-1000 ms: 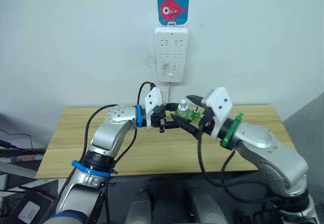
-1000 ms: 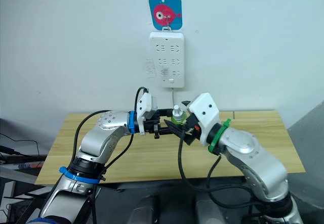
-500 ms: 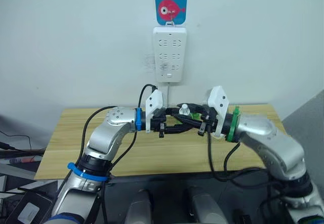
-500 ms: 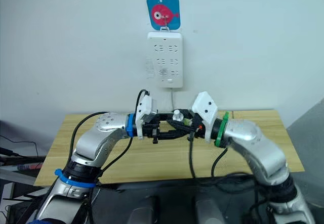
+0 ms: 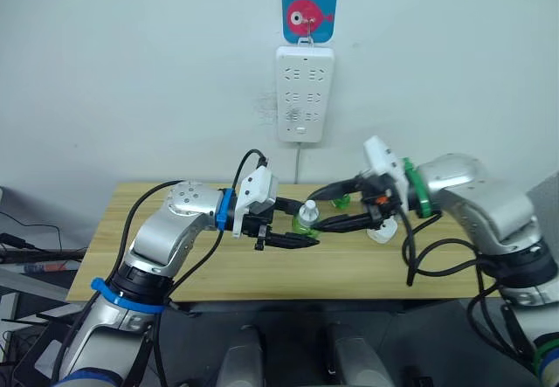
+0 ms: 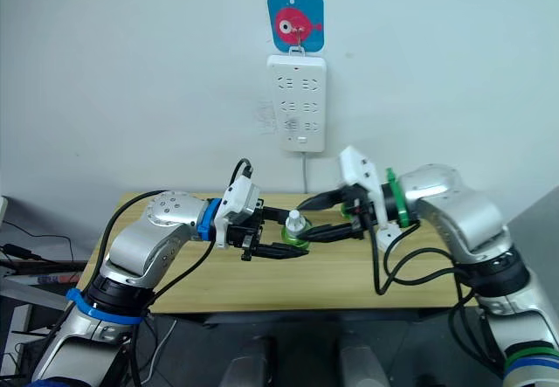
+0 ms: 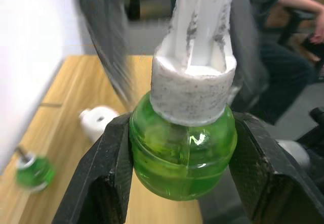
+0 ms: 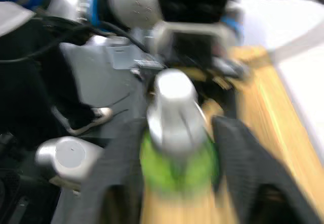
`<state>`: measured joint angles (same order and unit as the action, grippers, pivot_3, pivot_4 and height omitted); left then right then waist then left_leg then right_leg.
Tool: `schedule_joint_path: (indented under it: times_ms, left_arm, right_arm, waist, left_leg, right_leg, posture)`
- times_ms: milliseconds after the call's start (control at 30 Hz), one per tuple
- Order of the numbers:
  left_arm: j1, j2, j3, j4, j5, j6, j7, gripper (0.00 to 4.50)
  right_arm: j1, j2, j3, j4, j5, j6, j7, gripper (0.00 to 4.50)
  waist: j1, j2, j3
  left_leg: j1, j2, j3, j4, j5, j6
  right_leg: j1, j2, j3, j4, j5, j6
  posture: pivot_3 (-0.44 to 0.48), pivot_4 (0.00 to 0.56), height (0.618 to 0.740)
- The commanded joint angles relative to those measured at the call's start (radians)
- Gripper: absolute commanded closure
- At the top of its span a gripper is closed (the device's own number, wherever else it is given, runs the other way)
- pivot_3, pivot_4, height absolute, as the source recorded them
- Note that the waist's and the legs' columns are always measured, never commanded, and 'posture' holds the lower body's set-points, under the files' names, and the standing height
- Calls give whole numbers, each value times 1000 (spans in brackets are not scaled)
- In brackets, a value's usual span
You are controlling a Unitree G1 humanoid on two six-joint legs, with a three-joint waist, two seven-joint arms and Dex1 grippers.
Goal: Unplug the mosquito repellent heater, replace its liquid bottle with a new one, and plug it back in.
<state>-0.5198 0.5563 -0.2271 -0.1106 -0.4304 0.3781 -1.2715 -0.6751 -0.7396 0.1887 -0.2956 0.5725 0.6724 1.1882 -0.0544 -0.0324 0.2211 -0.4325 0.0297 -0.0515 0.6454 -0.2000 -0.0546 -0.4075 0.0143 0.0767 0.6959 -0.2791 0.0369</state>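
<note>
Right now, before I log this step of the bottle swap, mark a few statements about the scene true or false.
1. The left end effector is shut on a green bottle with a white cap. True.
2. The mosquito repellent heater is plugged into the power strip. False: it lies on the wooden table.
3. The right end effector is open. True.
4. The right end effector grips a second green bottle. False: that bottle sits on the table, and no end effector holds it.
</note>
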Motion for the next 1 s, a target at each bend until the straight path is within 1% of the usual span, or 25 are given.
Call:
schedule_joint_path:
  times_ms: [33, 67, 100, 133, 200, 267, 367, 467, 533, 700, 800, 833, 933, 1000]
  left_arm:
    - [5, -27, 33, -4, -2, -41, 38, 2219]
    - [6, -31, 34, 4, 3, -51, 43, 2219]
    - [5, -35, 34, 13, 6, -59, 47, 2219]
    - [5, -39, 34, 23, 11, -71, 52, 2219]
    - [6, -44, 34, 33, 13, -82, 55, 2219]
    - [5, -47, 32, 37, 13, -87, 52, 2219]
    - [4, -52, 24, 29, 11, -85, 50, 2219]
    - [4, -53, 24, 5, -3, -60, 57, 2219]
    - [4, -48, 28, -5, -7, -53, 56, 2219]
    - [16, -30, 33, -2, 1, -57, 48, 2219]
    - [19, -26, 34, -5, 0, -55, 50, 2219]
    - [20, -26, 34, -5, -1, -54, 51, 2219]
    - [18, -29, 31, -7, 0, -51, 55, 2219]
    - [14, -36, 27, -11, -1, -46, 60, 2219]
  right_arm:
    - [74, -61, -133, -149, 62, 55, -57, 638]
    - [114, -56, -164, -195, 84, 85, -106, 286]
    - [174, -30, -185, -265, 100, 112, -183, 26]
    - [223, 9, -191, -329, 115, 134, -260, 0]
    - [267, 106, -170, -400, 87, 149, -416, 0]
    - [264, 178, -128, -405, 24, 140, -515, 0]
    - [240, 252, -64, -369, -27, 143, -596, 0]
    - [233, 272, -54, -343, -31, 162, -619, 0]
    - [237, 236, -80, -333, -26, 161, -591, 0]
    - [241, 99, -234, -332, 117, 231, -483, 0]
    - [262, 23, -256, -360, 175, 247, -420, 0]
    - [264, 19, -250, -373, 192, 251, -420, 0]
    - [244, 81, -193, -402, 208, 257, -481, 0]
    - [221, 142, -107, -376, 113, 200, -534, 0]
  waist:
    - [1, 0, 0]
    - [1, 0, 0]
    - [1, 0, 0]
    - [2, 0, -1]
    - [-7, 0, -1]
    - [-14, 2, -2]
    - [-13, 2, -3]
    - [-6, 2, -3]
    - [2, 2, -3]
    - [4, 2, -3]
    - [3, 2, -3]
    - [3, 2, -3]
    - [-5, 3, -4]
    - [-9, 3, -4]
  left_leg:
    - [0, 0, 0, 0, 0, 0]
    - [0, 0, -1, 0, 0, 0]
    - [0, 0, -2, -1, 0, 0]
    - [0, 0, -3, -1, 0, 0]
    - [0, 2, -4, -1, 0, 0]
    - [1, 2, -4, -1, 0, 0]
    - [1, 1, -3, 0, 1, -1]
    - [0, 0, -3, 0, 1, 0]
    - [0, 0, -3, -1, 1, 0]
    - [-1, -1, -3, -1, 1, 0]
    - [0, 0, -3, -1, 1, 0]
    - [0, 0, -3, -1, 1, 0]
    - [0, 0, -4, -1, 1, 0]
    - [0, 1, -4, -1, 1, 0]
  right_leg:
    - [0, 0, -1, 0, 0, 0]
    - [1, 0, -2, 0, 0, 0]
    - [1, 0, -3, 0, 0, 0]
    - [1, 0, -3, 0, 0, 0]
    - [1, 1, -4, 1, 0, -1]
    - [0, 2, -3, 2, -1, 0]
    - [1, 1, -3, 2, -1, 0]
    - [1, 1, -3, 1, -1, 0]
    - [1, 0, -3, 0, -1, 0]
    - [1, -1, -3, 0, 0, -1]
    - [1, 0, -4, 0, -1, -1]
    - [1, 0, -4, 0, -1, 0]
    - [1, 1, -4, 0, -1, 0]
    - [1, 1, -4, 0, -1, 0]
  posture:
    - [-51, 160, 740]
    - [-47, 157, 740]
    - [-43, 154, 740]
    - [-42, 154, 740]
    - [-47, 153, 740]
    - [-49, 150, 740]
    - [-46, 150, 740]
    - [-38, 148, 740]
    - [-40, 150, 740]
    - [-43, 150, 740]
    - [-45, 151, 740]
    - [-45, 151, 740]
    - [-47, 151, 740]
    - [-46, 152, 740]
